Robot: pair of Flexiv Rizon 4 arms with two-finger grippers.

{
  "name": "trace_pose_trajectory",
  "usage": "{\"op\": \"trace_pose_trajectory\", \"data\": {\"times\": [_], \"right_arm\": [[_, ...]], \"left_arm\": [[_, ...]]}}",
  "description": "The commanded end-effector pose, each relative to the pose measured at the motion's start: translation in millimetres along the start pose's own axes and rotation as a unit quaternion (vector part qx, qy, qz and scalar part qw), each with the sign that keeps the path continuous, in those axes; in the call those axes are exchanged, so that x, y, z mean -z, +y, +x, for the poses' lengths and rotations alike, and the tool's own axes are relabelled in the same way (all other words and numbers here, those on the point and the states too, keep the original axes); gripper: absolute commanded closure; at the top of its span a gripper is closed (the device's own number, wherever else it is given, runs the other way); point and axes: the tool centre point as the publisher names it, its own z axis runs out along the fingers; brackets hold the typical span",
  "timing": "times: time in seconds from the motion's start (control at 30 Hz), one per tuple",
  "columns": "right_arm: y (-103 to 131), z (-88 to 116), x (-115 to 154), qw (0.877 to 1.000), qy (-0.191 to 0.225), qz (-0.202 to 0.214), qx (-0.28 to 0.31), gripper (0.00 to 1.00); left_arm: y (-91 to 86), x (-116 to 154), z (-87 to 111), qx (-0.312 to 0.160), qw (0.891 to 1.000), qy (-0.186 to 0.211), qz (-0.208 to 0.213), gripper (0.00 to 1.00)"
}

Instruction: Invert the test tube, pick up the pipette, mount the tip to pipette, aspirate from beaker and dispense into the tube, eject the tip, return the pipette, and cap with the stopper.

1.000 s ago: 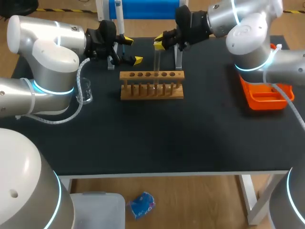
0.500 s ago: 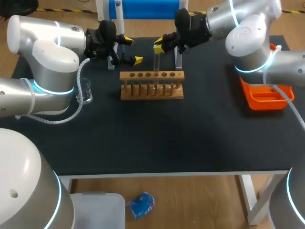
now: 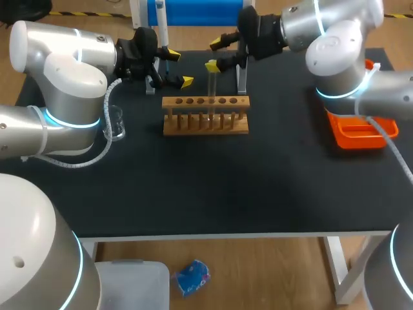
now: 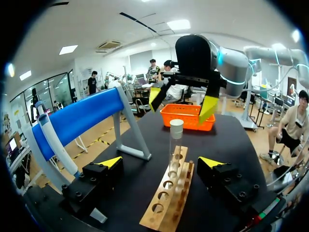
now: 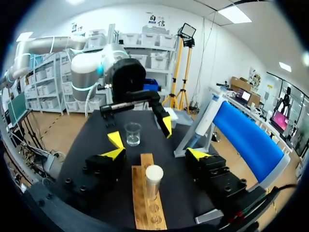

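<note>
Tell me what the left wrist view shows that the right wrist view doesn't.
Only the left wrist view shows the orange tray and the right tool, open beyond the tube. Only the right wrist view shows the beaker and the left tool, also open. Both show the test tube standing upright in the wooden rack, with the blue stand to one side.
</note>
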Motion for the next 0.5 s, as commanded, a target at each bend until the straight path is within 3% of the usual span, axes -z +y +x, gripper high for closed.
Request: {"op": "trace_pose_trajectory", "data": {"times": [0.03,0.07,0.13,0.2,0.5], "right_arm": [[2,4,6,0.999,0.013,-0.043,0.006,0.0],[5,4,6,0.998,0.018,-0.053,0.005,0.0],[9,4,6,0.997,0.033,-0.073,0.005,0.68],[13,4,7,0.995,0.041,-0.092,0.003,1.0],[14,6,5,0.986,0.069,-0.153,-0.015,1.0]], "left_arm": [[0.7,0,0.4,0.0,1.0,-0.001,0.001,0.0],[0.7,0,0.4,0.0,1.0,-0.001,0.001,0.0],[0.7,0,0.4,0.0,1.0,-0.001,0.001,0.0],[0.7,0,0.4,0.0,1.0,-0.001,0.001,0.0],[0.7,0,0.4,0.0,1.0,-0.001,0.001,0.0]]}}
